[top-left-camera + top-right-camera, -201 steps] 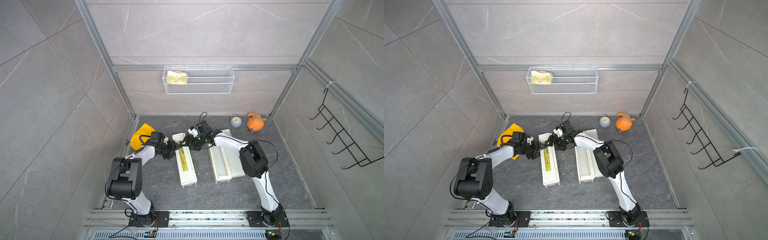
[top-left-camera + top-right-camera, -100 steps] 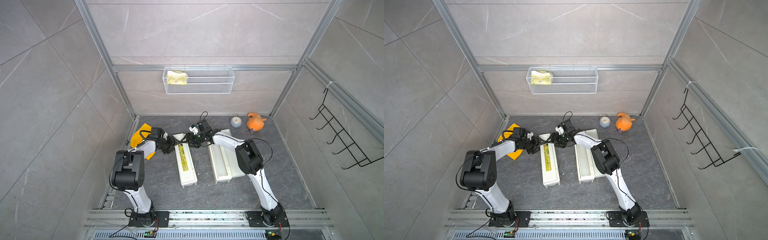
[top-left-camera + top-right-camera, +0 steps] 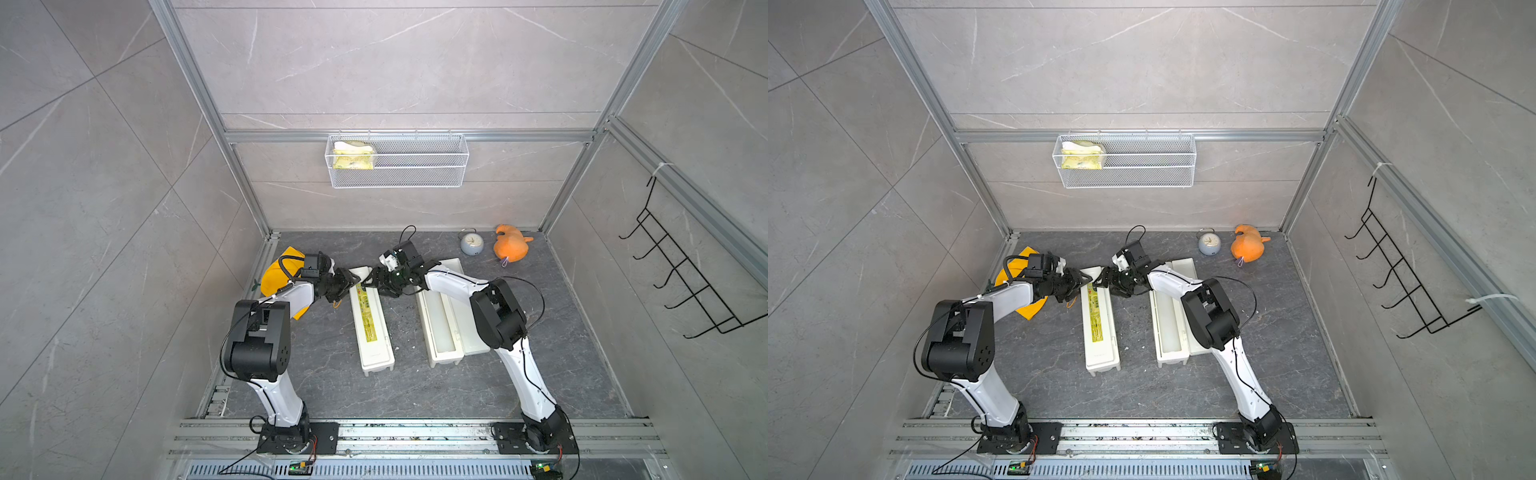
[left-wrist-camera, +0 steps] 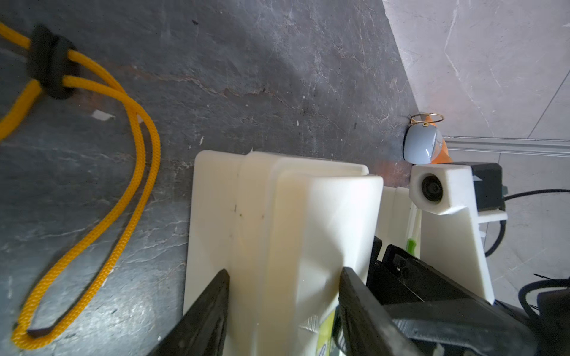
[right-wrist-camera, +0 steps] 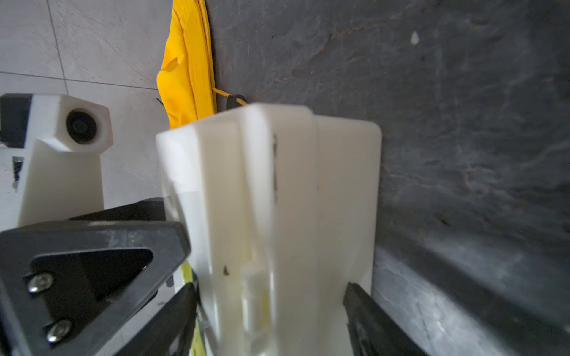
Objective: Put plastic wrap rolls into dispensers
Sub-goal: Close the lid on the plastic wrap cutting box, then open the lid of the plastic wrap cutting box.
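The closed dispenser lies free at its near end, so you may swing it. At its far end your left gripper pinches it narrow; the right gripper straddles it wide (grip unclear), so they could clash. No roll shows plainly; the open dispenser sits just right of it.

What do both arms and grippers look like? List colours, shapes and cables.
The left arm and right arm have white links, bulky black joint housings and thin black cables. The left gripper and right gripper have black wedge-shaped fingers, with a white camera block behind each.
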Controlling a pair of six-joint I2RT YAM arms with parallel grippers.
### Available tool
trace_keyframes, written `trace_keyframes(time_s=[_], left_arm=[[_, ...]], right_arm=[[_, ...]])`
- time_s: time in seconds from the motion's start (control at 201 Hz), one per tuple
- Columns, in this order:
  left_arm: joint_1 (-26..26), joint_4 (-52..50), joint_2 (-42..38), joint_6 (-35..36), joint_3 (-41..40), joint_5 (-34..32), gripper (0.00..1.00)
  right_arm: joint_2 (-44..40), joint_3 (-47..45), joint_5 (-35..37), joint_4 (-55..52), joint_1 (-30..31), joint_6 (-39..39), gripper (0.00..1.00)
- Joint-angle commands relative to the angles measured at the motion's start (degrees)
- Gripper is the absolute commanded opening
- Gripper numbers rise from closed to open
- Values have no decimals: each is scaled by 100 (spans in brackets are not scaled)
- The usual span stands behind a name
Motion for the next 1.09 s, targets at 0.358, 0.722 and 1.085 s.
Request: trace_keyframes(time_s=[0.358, 0.722, 1.085], left_arm=[[-220, -1497, -928, 37, -879, -214, 71], [383, -1859, -2592, 11, -1901, -237, 68], [371, -1043, -2755, -312, -2595, 264, 66]], right_arm=[[-1674, -324, 2757, -2528, 634, -1675, 100], [-1445, 42, 3493, -2791, 1227, -1087, 100], [-496, 1212, 4149, -3573, 1557, -747, 100]])
